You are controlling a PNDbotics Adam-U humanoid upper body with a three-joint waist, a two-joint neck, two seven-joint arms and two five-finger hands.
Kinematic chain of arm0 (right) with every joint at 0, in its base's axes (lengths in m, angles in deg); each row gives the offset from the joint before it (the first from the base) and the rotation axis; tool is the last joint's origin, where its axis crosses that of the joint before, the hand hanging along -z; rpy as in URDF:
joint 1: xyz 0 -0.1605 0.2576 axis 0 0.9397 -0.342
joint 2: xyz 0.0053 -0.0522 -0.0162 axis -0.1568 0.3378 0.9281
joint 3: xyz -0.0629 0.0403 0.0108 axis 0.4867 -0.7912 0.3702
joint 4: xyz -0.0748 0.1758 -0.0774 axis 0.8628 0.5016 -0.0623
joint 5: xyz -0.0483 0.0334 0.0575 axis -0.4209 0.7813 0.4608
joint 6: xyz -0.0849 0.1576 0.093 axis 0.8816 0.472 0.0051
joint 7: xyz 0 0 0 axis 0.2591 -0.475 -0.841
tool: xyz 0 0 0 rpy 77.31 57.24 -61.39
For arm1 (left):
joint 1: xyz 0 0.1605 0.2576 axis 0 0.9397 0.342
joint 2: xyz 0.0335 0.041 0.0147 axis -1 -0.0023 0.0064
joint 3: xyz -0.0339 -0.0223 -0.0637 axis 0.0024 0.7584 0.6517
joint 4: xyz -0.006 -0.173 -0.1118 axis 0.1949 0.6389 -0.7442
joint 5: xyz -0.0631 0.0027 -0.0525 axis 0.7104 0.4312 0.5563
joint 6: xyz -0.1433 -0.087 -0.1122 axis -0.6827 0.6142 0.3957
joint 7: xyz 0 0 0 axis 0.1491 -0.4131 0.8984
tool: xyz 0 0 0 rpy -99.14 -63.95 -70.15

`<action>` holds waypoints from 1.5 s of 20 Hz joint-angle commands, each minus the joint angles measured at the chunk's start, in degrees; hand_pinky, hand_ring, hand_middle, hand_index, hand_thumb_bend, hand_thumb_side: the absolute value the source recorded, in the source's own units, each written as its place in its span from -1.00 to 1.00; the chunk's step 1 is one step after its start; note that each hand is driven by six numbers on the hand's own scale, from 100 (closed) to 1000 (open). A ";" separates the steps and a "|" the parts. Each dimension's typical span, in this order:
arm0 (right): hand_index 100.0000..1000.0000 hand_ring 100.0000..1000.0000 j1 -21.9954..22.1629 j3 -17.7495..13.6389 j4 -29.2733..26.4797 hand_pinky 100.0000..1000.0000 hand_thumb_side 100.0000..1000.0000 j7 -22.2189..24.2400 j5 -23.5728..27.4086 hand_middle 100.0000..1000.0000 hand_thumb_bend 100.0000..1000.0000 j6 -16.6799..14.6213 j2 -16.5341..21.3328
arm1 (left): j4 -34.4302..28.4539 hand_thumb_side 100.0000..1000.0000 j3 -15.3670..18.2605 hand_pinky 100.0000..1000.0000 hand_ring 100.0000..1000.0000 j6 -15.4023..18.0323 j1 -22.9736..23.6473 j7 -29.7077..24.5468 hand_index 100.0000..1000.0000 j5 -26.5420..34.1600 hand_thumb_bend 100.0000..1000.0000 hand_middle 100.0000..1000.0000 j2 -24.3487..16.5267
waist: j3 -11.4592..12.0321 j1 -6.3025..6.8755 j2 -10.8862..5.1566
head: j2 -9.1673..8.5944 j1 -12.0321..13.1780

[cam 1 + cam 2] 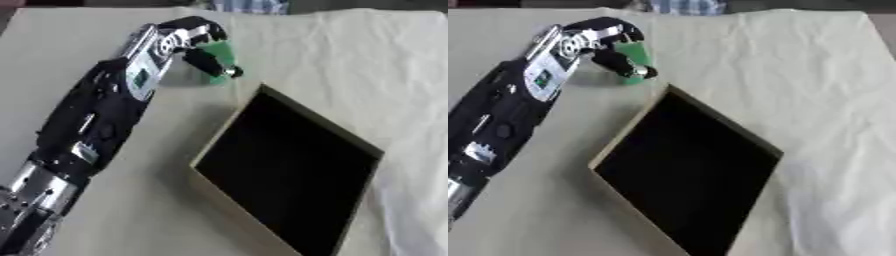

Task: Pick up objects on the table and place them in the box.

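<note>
green object [222,56]: 1 (held) | box [229,122]: 1 | left hand [185,39]: 1

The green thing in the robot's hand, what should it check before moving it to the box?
1. Left hand curled round the green object: ok.
2. Object lifted off the table: cannot tell.
3. Box open on top: ok.
4. Box inside free of things: cannot tell, it is dark.
5. Way from hand to box unblocked: ok.
6. Right hand out of the way: ok, not in view.
</note>
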 commanded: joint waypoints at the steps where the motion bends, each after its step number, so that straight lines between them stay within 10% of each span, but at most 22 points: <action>1: 0.48 0.24 -0.42 -0.01 -0.84 0.23 0.65 0.14 0.51 0.08 -1.00 0.16 0.50 | -0.69 -0.36 0.79 0.59 0.80 -0.01 -1.45 0.76 0.79 -0.87 -0.15 0.66 -0.60 | 0.00 0.01 -1.32 | -0.20 -0.03; 15: 0.47 0.23 -0.27 0.17 -0.84 0.22 0.65 0.48 0.74 0.07 -1.00 0.39 0.00 | 0.16 -0.15 1.23 0.57 0.76 -1.77 -0.99 1.57 0.78 -0.24 -0.20 0.60 -0.60 | -0.16 -0.08 -1.12 | -0.27 0.14; 30: 0.47 0.23 -0.28 0.16 -0.84 0.23 0.66 0.39 0.93 0.07 -1.00 0.45 -0.42 | 1.71 -0.23 1.45 0.23 0.21 -3.04 -0.26 -0.24 0.68 -1.96 -0.35 0.34 -0.32 | -0.25 -0.20 -0.97 | -0.12 0.42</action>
